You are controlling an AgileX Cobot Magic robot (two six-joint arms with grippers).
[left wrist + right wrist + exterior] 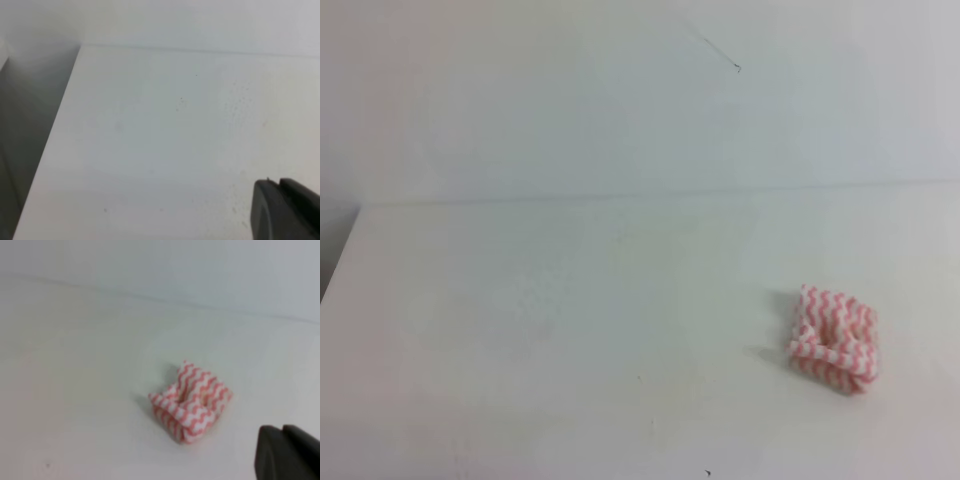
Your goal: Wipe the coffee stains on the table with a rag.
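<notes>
Rag (833, 338) sits loose on the table (570, 330), at about 4 o'clock from the middle of the high view, bunched into a lump with pink-and-white zigzag stripes showing. Nothing grips it. Right gripper (290, 452) shows only as a dark tip at the 5 o'clock corner of its wrist view, near the rag but apart from it; jaws together, clamped on nothing. Left gripper (285, 210) is likewise a dark tip at 5 o'clock in its own view, over bare tabletop; can't tell if it's apart or together from that sliver. Neither arm appears in the high view. No coffee stains visible in any of the 3 views: no orange-brown puddle, just white surface with a few tiny faint specks. So either the wipe is done and the rag is set down, or the stain is outside the frames; my read is the former, task at or near its end. If anything is left, it's a recheck of the surface.
</notes>
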